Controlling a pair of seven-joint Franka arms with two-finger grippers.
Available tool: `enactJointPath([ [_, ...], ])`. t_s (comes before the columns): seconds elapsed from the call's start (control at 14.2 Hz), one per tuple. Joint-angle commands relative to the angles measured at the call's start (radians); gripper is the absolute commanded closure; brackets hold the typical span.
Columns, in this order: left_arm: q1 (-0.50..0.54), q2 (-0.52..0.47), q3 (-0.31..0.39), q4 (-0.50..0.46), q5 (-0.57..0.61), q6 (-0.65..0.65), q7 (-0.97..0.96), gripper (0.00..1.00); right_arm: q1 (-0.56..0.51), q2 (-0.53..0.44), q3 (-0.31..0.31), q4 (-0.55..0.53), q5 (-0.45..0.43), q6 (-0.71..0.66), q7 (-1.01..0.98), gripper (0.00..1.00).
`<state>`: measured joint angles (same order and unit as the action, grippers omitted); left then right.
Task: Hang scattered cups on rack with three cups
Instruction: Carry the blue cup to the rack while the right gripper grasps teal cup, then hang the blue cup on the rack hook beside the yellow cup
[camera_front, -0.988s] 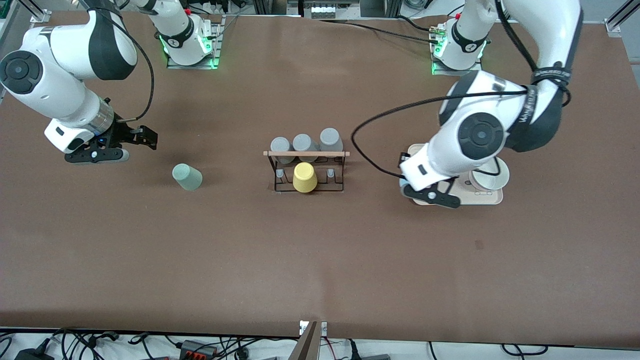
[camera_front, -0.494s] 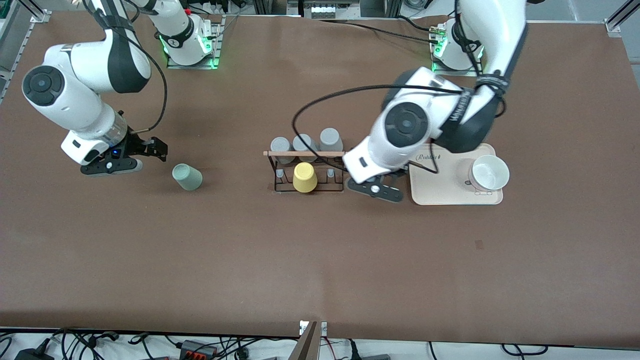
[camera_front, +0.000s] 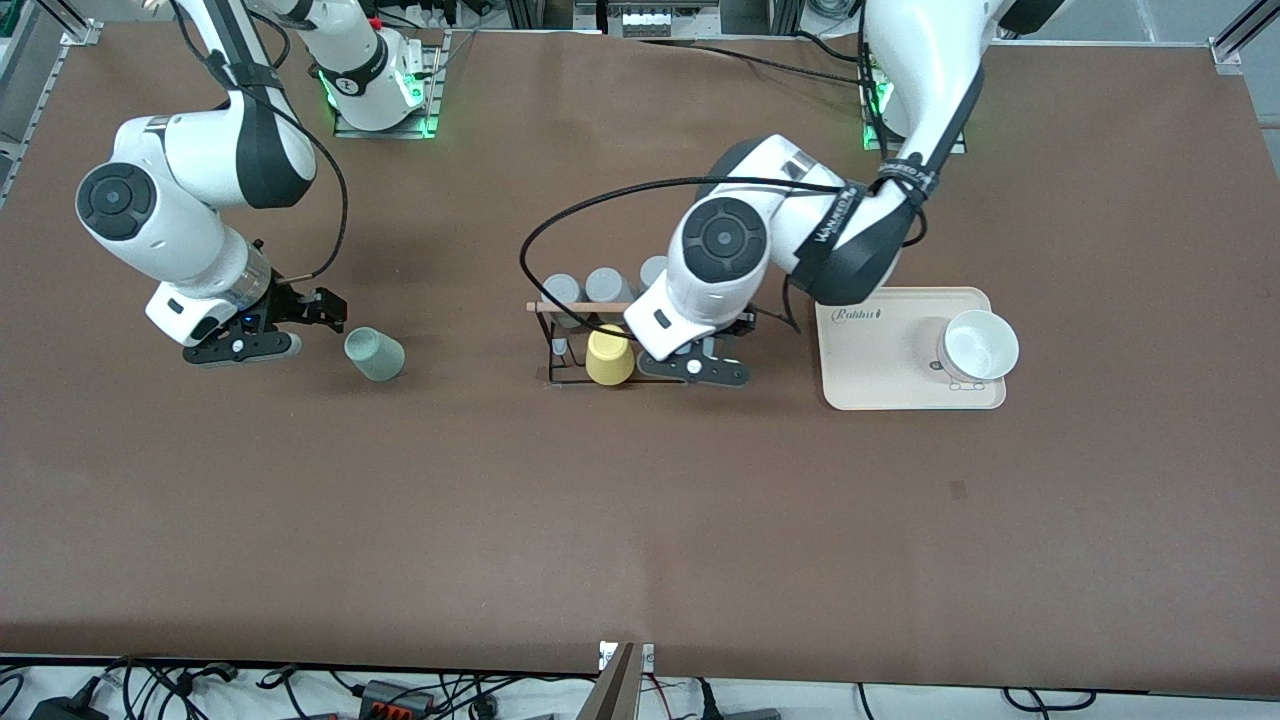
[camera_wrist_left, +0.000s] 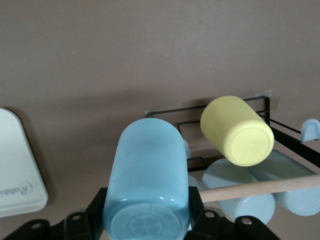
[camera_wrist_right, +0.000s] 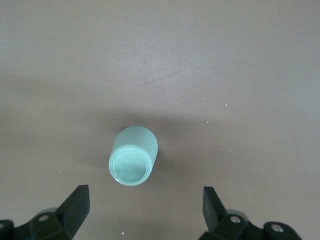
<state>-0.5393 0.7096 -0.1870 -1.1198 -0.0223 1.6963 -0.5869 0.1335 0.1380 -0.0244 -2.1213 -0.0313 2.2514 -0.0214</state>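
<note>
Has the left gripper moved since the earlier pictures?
Yes. The left gripper, shut on the light blue cup, has gone from over the cream tray to the rack, beside the yellow cup.

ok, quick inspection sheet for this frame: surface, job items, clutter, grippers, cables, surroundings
Surface: brown table cover, flat.
Job's things: pale mint green tapered cup on the table toward the right arm's end; light blue tapered cup held; small black wire-frame rack with wooden rod mid-table.
Clutter: yellow cup and grey cups on the rack; cream rectangular tray holding a white bowl.
Grippers: left gripper shut on the light blue cup, over the rack's end; right gripper open, beside the mint cup.
Cables: black cable looping off the left arm above the rack.
Surroundings: loose wiring below the table edge.
</note>
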Motion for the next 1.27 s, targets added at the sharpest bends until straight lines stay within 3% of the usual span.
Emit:
enactJointPath([
  [0.0,-0.022,0.024,0.004,0.051,-0.016,-0.012,-0.041,0.80,0.011,0.040,0.000,-0.006,0.005,0.062,-0.005,0.00],
  [0.71,-0.024,0.057,0.008,0.048,-0.016,0.074,-0.037,0.80,0.040,0.136,0.000,-0.086,0.007,0.282,0.098,0.00],
  [1.2,-0.024,0.088,0.009,0.032,-0.013,0.071,-0.037,0.79,0.049,0.158,0.000,-0.118,0.005,0.300,0.118,0.00],
])
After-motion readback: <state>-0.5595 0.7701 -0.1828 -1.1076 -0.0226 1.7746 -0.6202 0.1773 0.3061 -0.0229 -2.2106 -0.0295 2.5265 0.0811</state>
